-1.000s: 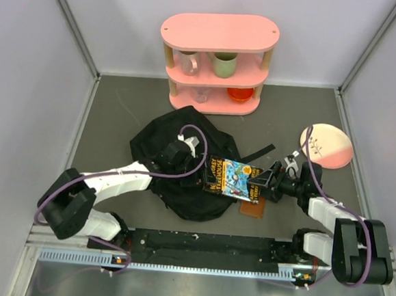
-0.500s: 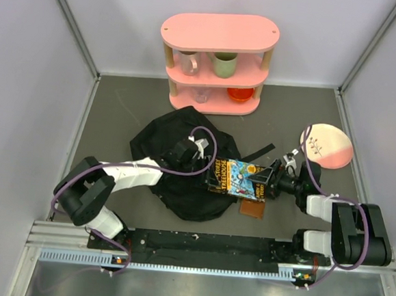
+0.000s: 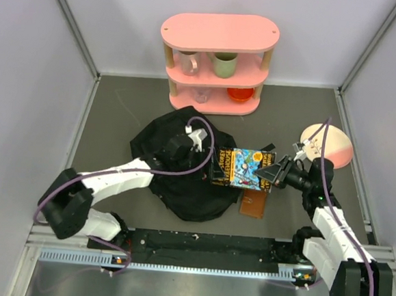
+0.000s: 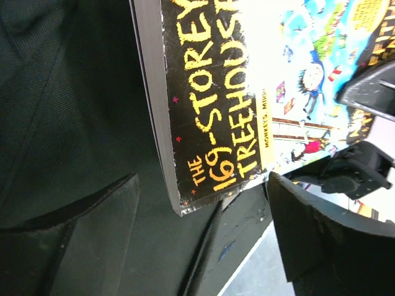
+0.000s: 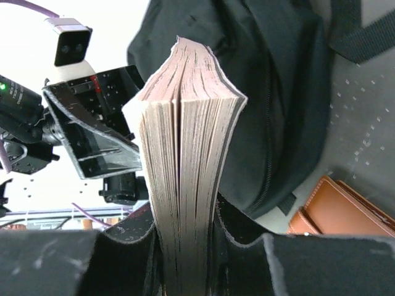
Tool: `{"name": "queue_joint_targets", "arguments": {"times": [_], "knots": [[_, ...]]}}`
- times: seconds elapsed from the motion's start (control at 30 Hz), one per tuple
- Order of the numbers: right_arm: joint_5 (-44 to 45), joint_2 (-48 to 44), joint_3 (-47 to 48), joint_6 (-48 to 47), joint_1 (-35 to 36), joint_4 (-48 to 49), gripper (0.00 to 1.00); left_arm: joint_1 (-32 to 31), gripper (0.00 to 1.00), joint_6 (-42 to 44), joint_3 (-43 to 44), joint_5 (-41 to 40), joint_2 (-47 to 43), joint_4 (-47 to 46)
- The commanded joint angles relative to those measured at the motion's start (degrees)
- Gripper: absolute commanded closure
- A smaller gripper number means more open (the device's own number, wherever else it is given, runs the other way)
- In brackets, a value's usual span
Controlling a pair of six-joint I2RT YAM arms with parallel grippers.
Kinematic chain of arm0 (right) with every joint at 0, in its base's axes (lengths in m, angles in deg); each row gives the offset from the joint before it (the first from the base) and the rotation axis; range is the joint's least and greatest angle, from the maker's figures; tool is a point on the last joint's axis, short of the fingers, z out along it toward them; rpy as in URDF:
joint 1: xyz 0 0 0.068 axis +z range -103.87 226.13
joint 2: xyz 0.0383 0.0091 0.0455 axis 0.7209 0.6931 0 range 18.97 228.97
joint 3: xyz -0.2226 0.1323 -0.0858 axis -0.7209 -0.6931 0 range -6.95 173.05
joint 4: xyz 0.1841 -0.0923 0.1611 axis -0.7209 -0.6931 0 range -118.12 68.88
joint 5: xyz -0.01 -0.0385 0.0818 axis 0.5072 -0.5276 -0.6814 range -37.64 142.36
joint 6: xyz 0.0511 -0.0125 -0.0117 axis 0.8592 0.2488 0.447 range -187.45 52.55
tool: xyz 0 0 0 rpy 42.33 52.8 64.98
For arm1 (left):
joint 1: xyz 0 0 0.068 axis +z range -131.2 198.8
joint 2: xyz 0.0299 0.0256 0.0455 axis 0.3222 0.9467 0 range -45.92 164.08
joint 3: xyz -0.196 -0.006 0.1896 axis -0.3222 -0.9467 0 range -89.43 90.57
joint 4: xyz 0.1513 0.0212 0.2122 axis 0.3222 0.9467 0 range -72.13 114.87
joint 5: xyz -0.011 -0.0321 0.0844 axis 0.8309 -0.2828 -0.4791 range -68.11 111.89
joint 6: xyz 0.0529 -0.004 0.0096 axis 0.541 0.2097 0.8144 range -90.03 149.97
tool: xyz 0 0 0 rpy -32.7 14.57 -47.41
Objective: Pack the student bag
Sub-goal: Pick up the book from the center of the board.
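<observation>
The student bag [image 3: 175,170], a black backpack, lies crumpled in the middle of the table. A paperback, "The 169-Storey Treehouse" [image 3: 244,169], is held tilted over the bag's right edge. My right gripper [image 3: 273,174] is shut on the book's right end; in the right wrist view the page edges [image 5: 185,154] stand pinched between its pads [image 5: 185,246]. My left gripper [image 3: 204,159] hangs open over the bag at the book's left end. In the left wrist view its fingers [image 4: 92,234] stand wide apart below the book's corner [image 4: 210,92], touching nothing, with bag fabric [image 4: 62,92] underneath.
A brown leather wallet [image 3: 253,206] lies on the table just below the book, also in the right wrist view [image 5: 339,213]. A pink shelf [image 3: 221,33] with mugs stands at the back. A pink-and-white plate [image 3: 330,146] lies at the right, near the wall.
My right gripper rose and closed on the book's right end. My left gripper closed partway, then opened again, and shifted slightly toward the back.
</observation>
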Motion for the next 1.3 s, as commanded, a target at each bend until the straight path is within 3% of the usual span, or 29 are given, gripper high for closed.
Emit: {"name": "queue_joint_targets", "arguments": {"times": [0.0,0.1,0.27,0.77,0.8,0.9,0.93,1.0,1.03,1.1,1.13,1.17,1.23,1.27], "knots": [[-1.82,-5.84,4.23,3.76,0.79,-0.47,1.0,-0.11,0.07,2.42,1.98,-7.65,-10.56,-0.04],[-3.4,-8.56,3.61,10.7,0.79,6.55,1.0,-0.11,0.01,2.69,1.02,-12.58,-16.02,-0.47],[-7.18,-9.89,4.31,20.2,0.88,17.27,1.0,0.68,0.01,3.39,-1.01,-14.17,-20.79,-5.74],[-12.54,-7.52,3.61,38.68,0.88,43.39,1.0,2.79,0.02,-0.74,0.92,2.87,-14.73,-22.97],[-12.63,-7.0,3.26,39.03,0.88,44.36,1.0,2.88,0.05,-1.0,0.93,3.58,-14.55,-24.54],[-12.72,-6.2,2.74,39.38,0.79,46.03,1.0,2.96,0.26,-1.44,1.1,7.09,-13.93,-28.15],[-12.63,-5.68,2.65,39.3,0.88,46.12,1.0,2.96,0.41,-1.45,1.19,8.4,-13.67,-28.86],[-12.55,-5.41,2.47,39.3,0.88,46.74,1.0,2.88,0.53,-1.18,1.98,12.27,-12.71,-30.78],[-12.55,-5.06,2.47,39.3,0.88,47.0,1.0,2.88,0.76,-1.18,2.33,13.59,-12.35,-31.41],[-12.72,-4.62,2.38,38.6,0.88,46.57,0.94,2.96,0.94,-1.01,2.86,15.35,-11.82,-30.89],[-12.81,-4.45,2.38,38.16,0.88,46.13,0.89,2.88,1.0,-0.75,3.12,15.54,-11.82,-30.36],[-12.9,-4.53,2.3,36.59,0.88,43.6,0.71,2.96,1.0,-0.31,3.38,15.54,-12.26,-29.66],[-12.55,-5.4,2.56,33.34,0.88,38.33,0.47,3.14,1.0,1.45,4.0,15.45,-12.96,-26.52],[-12.28,-6.02,2.91,28.62,0.88,34.39,0.27,3.49,1.0,2.15,4.26,15.36,-13.92,-25.36]]}}
